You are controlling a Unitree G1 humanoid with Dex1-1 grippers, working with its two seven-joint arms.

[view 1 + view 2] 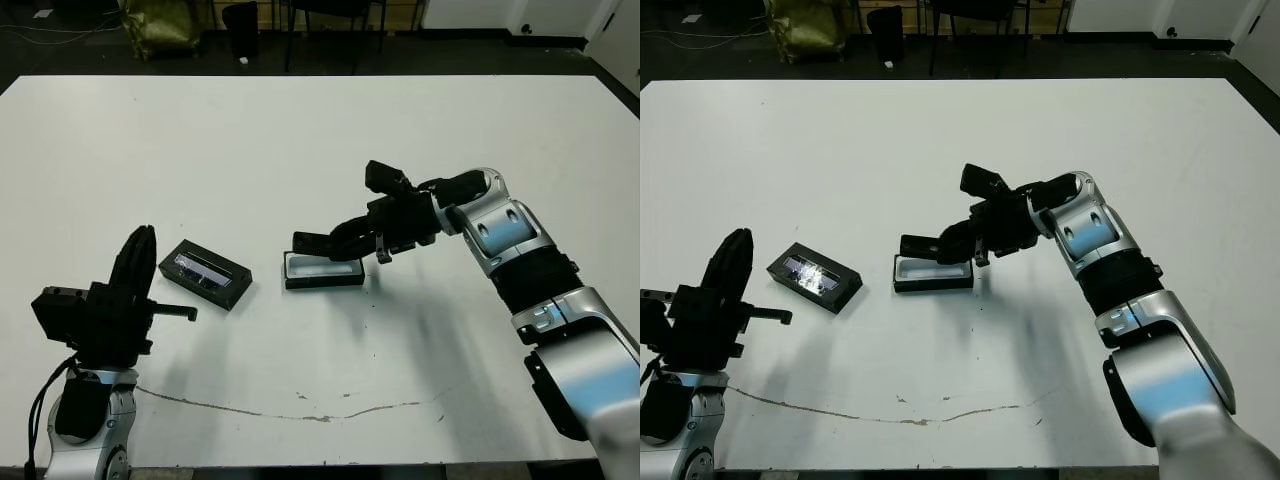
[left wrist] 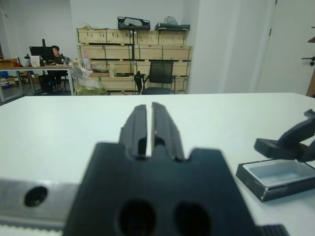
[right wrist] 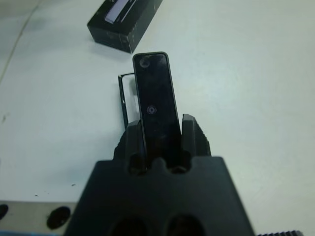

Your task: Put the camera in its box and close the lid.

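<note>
My right gripper (image 1: 348,238) is shut on the camera (image 1: 312,243), a slim black bar whose free end sticks out past the fingers. The camera hangs just above the box (image 1: 323,271), a shallow black tray with a white lining, and is tilted over the tray's left part. In the right wrist view the camera (image 3: 156,105) runs between the two fingers, with the box's edge (image 3: 123,96) under it. The lid (image 1: 205,273), black with a shiny window strip, lies flat to the left of the box. My left gripper (image 1: 143,240) stands shut and empty at the near left, fingers pointing up.
The white table (image 1: 300,130) stretches wide behind the objects. A thin cracked line (image 1: 320,412) runs along its front part. Beyond the table, the left wrist view shows a person at a desk (image 2: 55,51), a chair (image 2: 160,76) and wooden crates (image 2: 133,51).
</note>
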